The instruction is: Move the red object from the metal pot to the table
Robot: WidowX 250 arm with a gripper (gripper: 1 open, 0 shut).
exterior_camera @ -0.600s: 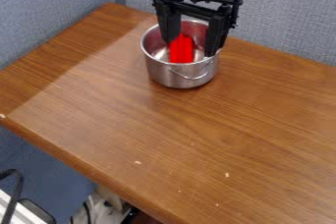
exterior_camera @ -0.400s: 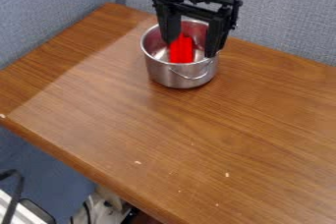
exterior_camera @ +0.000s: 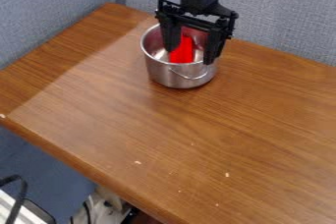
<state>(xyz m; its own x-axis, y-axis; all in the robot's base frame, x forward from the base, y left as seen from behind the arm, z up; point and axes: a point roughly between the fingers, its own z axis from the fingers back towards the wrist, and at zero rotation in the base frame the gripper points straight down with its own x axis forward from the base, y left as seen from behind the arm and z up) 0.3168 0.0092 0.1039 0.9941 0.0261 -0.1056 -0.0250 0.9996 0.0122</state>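
The metal pot [exterior_camera: 165, 70] stands near the far edge of the brown table [exterior_camera: 144, 130]. The red object [exterior_camera: 187, 48] stands inside it, roughly in the centre. My black gripper [exterior_camera: 194, 49] points straight down into the pot, open, with one finger [exterior_camera: 168, 35] left of the red object and the other finger [exterior_camera: 221, 39] right of it. The fingers straddle the red piece with gaps on both sides. The object's lower part is hidden behind the pot wall.
Blue-grey walls rise behind the table at the back and left. The table's front edge runs diagonally at lower left, with cables and floor clutter [exterior_camera: 98, 211] below it.
The gripper has sunk lower into the pot around the red object. It stays open.
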